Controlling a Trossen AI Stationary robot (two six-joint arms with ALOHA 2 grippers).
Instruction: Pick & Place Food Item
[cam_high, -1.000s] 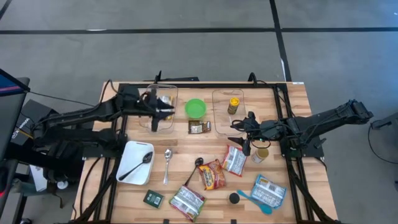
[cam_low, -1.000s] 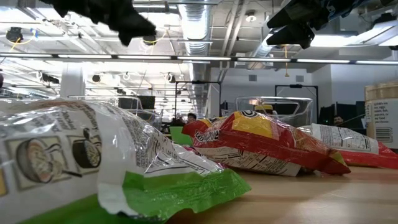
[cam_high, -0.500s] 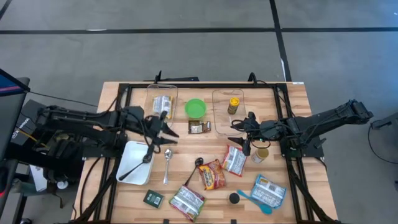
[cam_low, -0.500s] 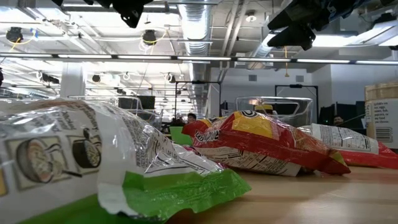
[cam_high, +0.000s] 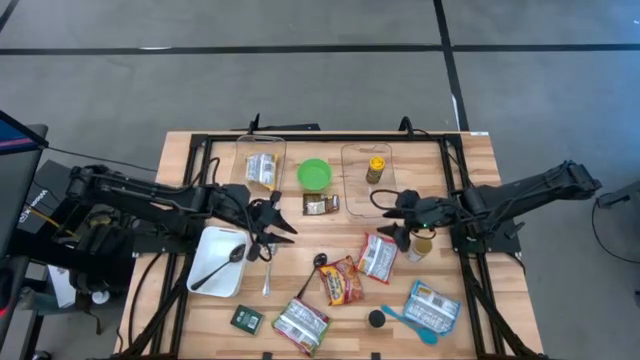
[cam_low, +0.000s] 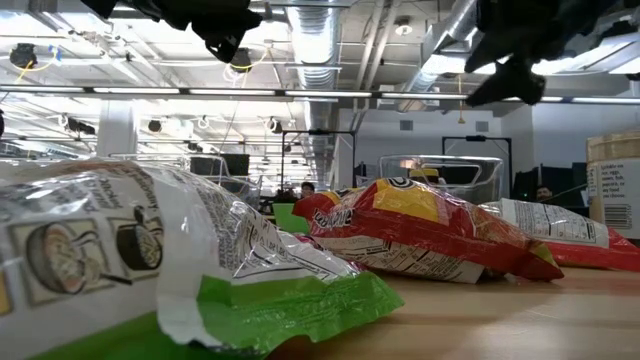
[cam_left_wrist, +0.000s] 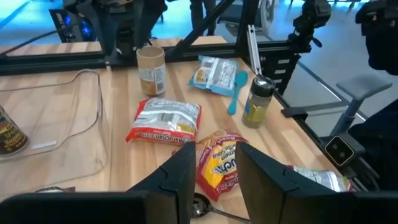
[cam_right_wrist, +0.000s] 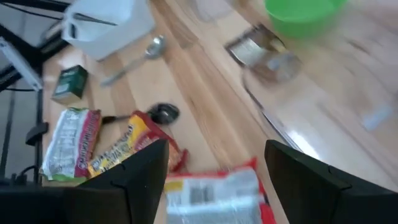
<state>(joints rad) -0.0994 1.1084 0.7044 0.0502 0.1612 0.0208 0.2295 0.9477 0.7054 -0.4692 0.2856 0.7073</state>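
The left gripper (cam_high: 268, 226) has pulled back from the clear plastic tray (cam_high: 243, 150) at the far side of the wooden surface (cam_high: 470, 150), leaving a silver food packet (cam_high: 261, 167) lying inside it. The gripper is now well clear of that tray, above a metal spoon (cam_high: 268, 262) and just beside a white square dish (cam_high: 210, 248). Its fingers stand slightly apart and hold nothing. One placement looks finished to me, and a red-and-yellow noodle packet (cam_left_wrist: 219, 160) just ahead seems a likely next pick. The right gripper (cam_high: 398, 222) has drifted slightly, open and empty, above a red-edged silver packet (cam_high: 378, 258).
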